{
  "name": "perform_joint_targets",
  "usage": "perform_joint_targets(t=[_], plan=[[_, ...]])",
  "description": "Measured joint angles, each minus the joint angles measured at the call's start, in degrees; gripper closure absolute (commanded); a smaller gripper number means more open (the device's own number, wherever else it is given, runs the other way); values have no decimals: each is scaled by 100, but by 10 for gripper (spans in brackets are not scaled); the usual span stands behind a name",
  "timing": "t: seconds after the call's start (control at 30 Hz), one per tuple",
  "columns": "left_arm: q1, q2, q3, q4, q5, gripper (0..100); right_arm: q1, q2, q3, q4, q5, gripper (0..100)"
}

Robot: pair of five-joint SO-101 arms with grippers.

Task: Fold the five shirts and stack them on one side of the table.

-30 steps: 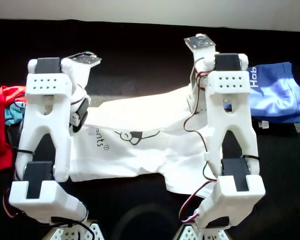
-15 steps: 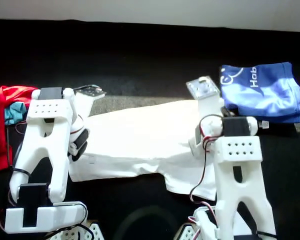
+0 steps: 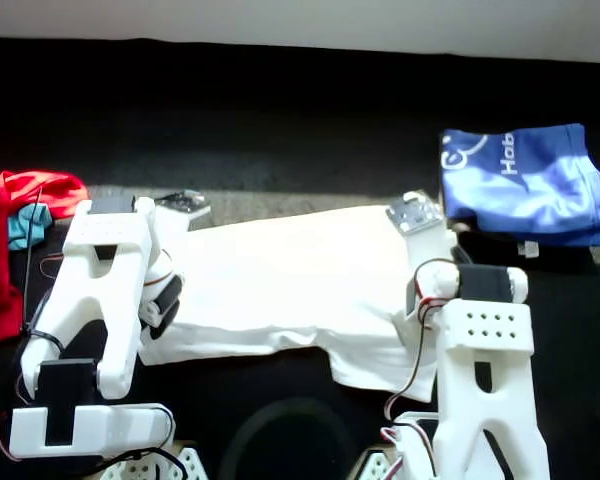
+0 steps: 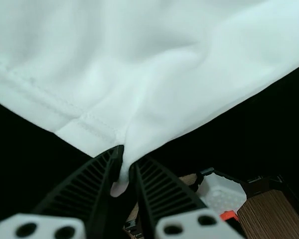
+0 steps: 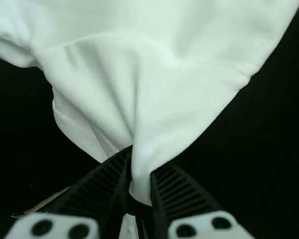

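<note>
A white shirt (image 3: 290, 280) lies spread across the middle of the black table, folded over on itself. My left gripper (image 4: 125, 172) is shut on a pinch of its hemmed edge at the shirt's left side, where the left arm (image 3: 105, 290) stands. My right gripper (image 5: 139, 177) is shut on a fold of the same white shirt (image 5: 149, 84) at its right side, by the right arm (image 3: 480, 340). A folded blue shirt (image 3: 525, 185) rests at the far right. A red shirt (image 3: 5, 250) and a teal shirt (image 3: 25, 225) lie bunched at the left edge.
The black table (image 3: 280, 130) has bare room behind the white shirt. A pale wall strip (image 3: 300, 20) runs along the back edge. Both arm bases (image 3: 90, 430) crowd the front edge.
Both arms pulled back toward the front edge, dragging the shirt's far edge over itself. The printed front is now covered and the blue shirt is fully uncovered.
</note>
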Motion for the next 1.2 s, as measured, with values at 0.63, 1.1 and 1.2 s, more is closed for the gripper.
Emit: perform_joint_targets(t=[0.63, 1.1, 1.2], plan=[[0, -44, 237, 0, 0, 982, 0, 0, -9, 668, 35, 983], [-281, -44, -598, 686, 0, 854, -202, 0, -1020, 1143, 35, 768], [-501, -44, -1442, 985, 0, 854, -308, 0, -1776, 1231, 35, 769]])
